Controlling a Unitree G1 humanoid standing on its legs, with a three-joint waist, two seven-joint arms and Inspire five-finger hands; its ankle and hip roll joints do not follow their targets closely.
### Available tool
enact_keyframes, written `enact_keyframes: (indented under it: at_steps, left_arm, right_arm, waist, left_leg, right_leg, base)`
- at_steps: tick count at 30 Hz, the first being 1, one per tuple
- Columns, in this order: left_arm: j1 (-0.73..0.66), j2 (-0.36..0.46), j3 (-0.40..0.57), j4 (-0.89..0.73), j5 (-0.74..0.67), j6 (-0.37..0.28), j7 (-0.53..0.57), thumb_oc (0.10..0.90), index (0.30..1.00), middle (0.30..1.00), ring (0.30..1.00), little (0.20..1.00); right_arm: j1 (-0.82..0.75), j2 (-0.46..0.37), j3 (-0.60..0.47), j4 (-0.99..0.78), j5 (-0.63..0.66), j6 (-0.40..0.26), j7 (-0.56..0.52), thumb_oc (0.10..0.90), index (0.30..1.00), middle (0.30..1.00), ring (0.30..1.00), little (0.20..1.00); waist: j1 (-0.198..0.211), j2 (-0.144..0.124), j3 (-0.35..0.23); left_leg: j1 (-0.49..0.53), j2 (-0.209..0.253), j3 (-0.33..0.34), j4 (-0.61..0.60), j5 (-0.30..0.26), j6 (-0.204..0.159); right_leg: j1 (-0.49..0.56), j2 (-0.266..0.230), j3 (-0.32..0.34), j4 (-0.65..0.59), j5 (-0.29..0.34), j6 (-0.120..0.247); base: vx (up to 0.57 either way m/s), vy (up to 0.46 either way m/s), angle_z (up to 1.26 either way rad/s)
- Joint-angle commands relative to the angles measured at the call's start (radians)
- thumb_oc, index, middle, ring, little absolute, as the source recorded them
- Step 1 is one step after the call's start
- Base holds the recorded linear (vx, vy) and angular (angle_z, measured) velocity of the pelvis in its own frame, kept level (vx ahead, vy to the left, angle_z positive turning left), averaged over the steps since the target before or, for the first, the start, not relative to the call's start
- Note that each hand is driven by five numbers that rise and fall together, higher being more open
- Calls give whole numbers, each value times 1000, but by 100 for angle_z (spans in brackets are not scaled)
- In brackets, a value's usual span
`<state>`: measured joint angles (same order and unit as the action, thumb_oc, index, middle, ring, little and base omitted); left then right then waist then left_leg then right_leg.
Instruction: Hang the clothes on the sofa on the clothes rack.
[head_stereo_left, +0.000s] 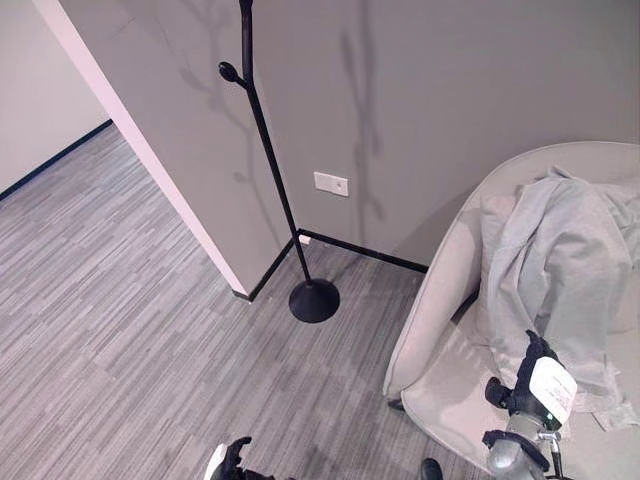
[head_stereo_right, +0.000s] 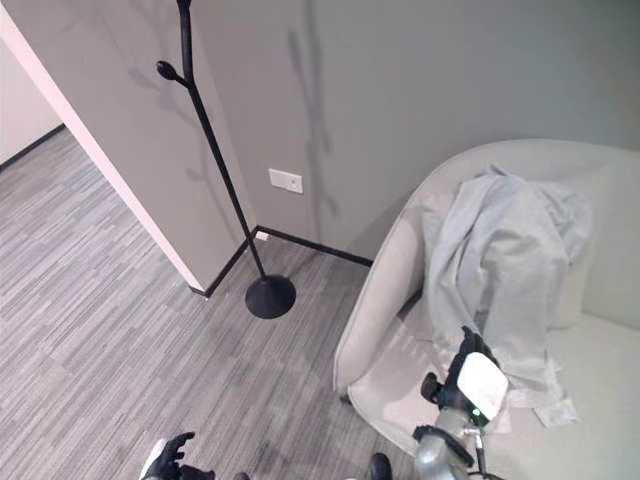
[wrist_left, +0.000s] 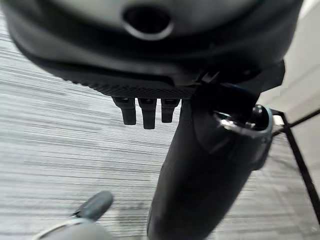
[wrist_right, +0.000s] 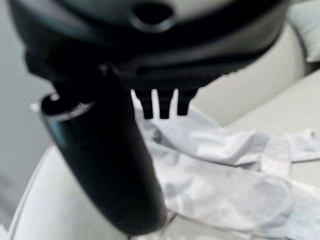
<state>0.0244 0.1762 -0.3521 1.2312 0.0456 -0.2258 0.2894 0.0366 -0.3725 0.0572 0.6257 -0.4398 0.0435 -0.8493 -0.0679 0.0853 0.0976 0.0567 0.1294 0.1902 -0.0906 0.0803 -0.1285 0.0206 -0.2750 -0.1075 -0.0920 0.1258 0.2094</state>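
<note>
A light grey garment (head_stereo_left: 560, 260) hangs over the back of a pale round sofa (head_stereo_left: 440, 290), and its hem spreads onto the seat. The black clothes rack (head_stereo_left: 268, 150) stands left of the sofa in the wall corner, on a round base (head_stereo_left: 314, 300). One peg (head_stereo_left: 228, 71) sticks out near its top. My right hand (head_stereo_left: 535, 385) is raised over the sofa seat, just below the garment's lower edge, open and holding nothing. In the right wrist view the garment (wrist_right: 210, 165) lies past its straight fingers (wrist_right: 162, 102). My left hand (head_stereo_left: 232, 460) hangs low over the carpet, open and idle.
Grey walls meet in a corner behind the rack, with a white socket plate (head_stereo_left: 331, 183) low on the wall. A protruding wall edge (head_stereo_left: 150, 160) runs to the left. Striped grey carpet (head_stereo_left: 120, 330) stretches between me, the rack and the sofa.
</note>
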Motion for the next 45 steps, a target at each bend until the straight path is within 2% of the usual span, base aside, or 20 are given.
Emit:
enact_keyframes:
  at_steps: [1, 8, 13, 15, 17, 21, 23, 24, 28, 32, 36, 37, 38, 39, 45]
  left_arm:
    - [-10, -64, -59, 21, 48, -34, 2, 800, 900, 900, 900, 900]
    - [-3, -48, -115, -11, 80, -35, -24, 800, 900, 900, 900, 900]
    - [-12, -1, -154, -61, 59, -42, -23, 800, 900, 900, 900, 900]
    - [-22, 7, -159, -67, 48, -43, -22, 800, 900, 900, 900, 900]
    - [-77, 35, -214, -116, 30, -48, 2, 800, 900, 900, 900, 900]
    - [-101, 39, -245, -137, 50, -49, 12, 800, 900, 900, 900, 900]
    - [-122, 43, -279, -154, 93, -50, 28, 800, 900, 900, 900, 900]
    - [-151, 47, -327, -182, 165, -50, 50, 800, 900, 900, 900, 900]
    - [-160, 47, -347, -202, 202, -52, 72, 800, 900, 900, 900, 900]
    - [-183, 63, -381, -238, 335, -55, 167, 800, 900, 900, 900, 900]
    - [-193, 80, -398, -255, 409, -46, 233, 800, 900, 900, 900, 900]
    - [-198, 87, -401, -263, 430, -45, 253, 800, 900, 900, 900, 900]
    - [-197, 87, -401, -263, 431, -46, 254, 800, 900, 900, 900, 900]
    - [-209, 98, -413, -267, 470, -40, 306, 800, 900, 900, 900, 900]
    - [-243, 99, -438, -250, 571, 1, 446, 800, 900, 900, 900, 900]
  right_arm:
    - [-118, -73, -51, -44, 55, -35, -109, 800, 900, 900, 900, 900]
    - [-238, -89, 34, 70, 103, -67, -30, 800, 900, 900, 900, 900]
    - [-436, -153, 117, 239, 142, -78, -9, 800, 900, 900, 900, 900]
    - [-487, -169, 136, 278, 153, -82, -10, 800, 900, 900, 900, 900]
    - [-672, -256, 194, 390, 172, -65, -51, 800, 900, 900, 900, 900]
    - [-720, -289, 202, 408, 171, -52, -77, 800, 900, 900, 900, 900]
    - [-742, -314, 195, 390, 158, -38, -116, 800, 900, 900, 900, 900]
    - [-756, -329, 181, 354, 140, -20, -167, 800, 900, 900, 900, 900]
    - [-739, -329, 163, 324, 120, -4, -191, 800, 900, 900, 900, 900]
    - [-653, -299, 102, 215, 36, 43, -268, 800, 900, 900, 900, 900]
    - [-626, -285, 81, 217, 16, 59, -299, 800, 900, 900, 900, 900]
    - [-617, -283, 80, 221, 12, 65, -305, 587, 580, 580, 580, 580]
    - [-617, -283, 80, 221, 12, 65, -305, 587, 580, 580, 580, 580]
    - [-619, -280, 87, 236, 8, 81, -322, 400, 300, 300, 300, 300]
    - [-639, -261, 103, 343, 44, 94, -349, 400, 300, 300, 300, 300]
  waist:
    - [34, 9, -23]
    - [68, 1, -14]
    - [104, 12, 27]
    - [107, 17, 38]
    - [135, 54, 101]
    - [143, 66, 117]
    - [148, 75, 128]
    - [150, 83, 142]
    - [150, 88, 147]
    - [137, 96, 170]
    - [134, 101, 185]
    - [132, 103, 191]
    - [133, 102, 190]
    - [130, 109, 206]
    - [122, 120, 228]
  left_leg:
    - [-26, 41, -13, 3, -64, 13]
    - [-49, 54, -32, 3, -54, 5]
    - [-118, 74, -71, 3, -15, -8]
    - [-139, 77, -83, 3, -5, -10]
    - [-214, 92, -131, 3, 43, -15]
    - [-235, 95, -143, 3, 58, -16]
    - [-251, 98, -155, 3, 67, -18]
    - [-266, 103, -165, 3, 75, -20]
    - [-277, 106, -170, 3, 78, -21]
    - [-301, 114, -178, 3, 81, -24]
    - [-320, 114, -182, 3, 84, -24]
    - [-327, 114, -183, 3, 85, -24]
    - [-328, 113, -183, 3, 85, -24]
    - [-343, 110, -184, 3, 89, -23]
    - [-374, 91, -180, 3, 83, -18]
  right_leg:
    - [-7, 63, -29, 5, -79, -36]
    - [-15, 74, -42, 5, -87, -41]
    - [-52, 98, -61, 5, -89, -54]
    - [-66, 104, -67, 8, -88, -58]
    - [-167, 118, -97, 126, -124, -77]
    - [-196, 120, -109, 163, -140, -81]
    - [-215, 122, -121, 186, -153, -81]
    - [-230, 126, -130, 203, -166, -82]
    - [-242, 130, -137, 212, -173, -83]
    - [-271, 134, -148, 238, -186, -85]
    - [-302, 130, -152, 257, -189, -84]
    - [-312, 127, -152, 264, -189, -84]
    - [-314, 127, -152, 266, -190, -84]
    - [-339, 123, -149, 277, -188, -83]
    - [-392, 103, -135, 309, -196, -80]
  base:
    - [26, -20, -4]
    - [12, -54, 4]
    - [-76, -103, 13]
    - [-129, -84, 32]
    - [-236, -107, 40]
    - [-55, -51, 20]
    - [-26, -91, 5]
    - [0, -68, 8]
    - [1, -49, 10]
    - [9, -41, 4]
    - [-21, -4, 4]
    - [0, 0, 0]
    - [-42, 14, 2]
    - [-49, 26, 1]
    - [-33, 36, -1]
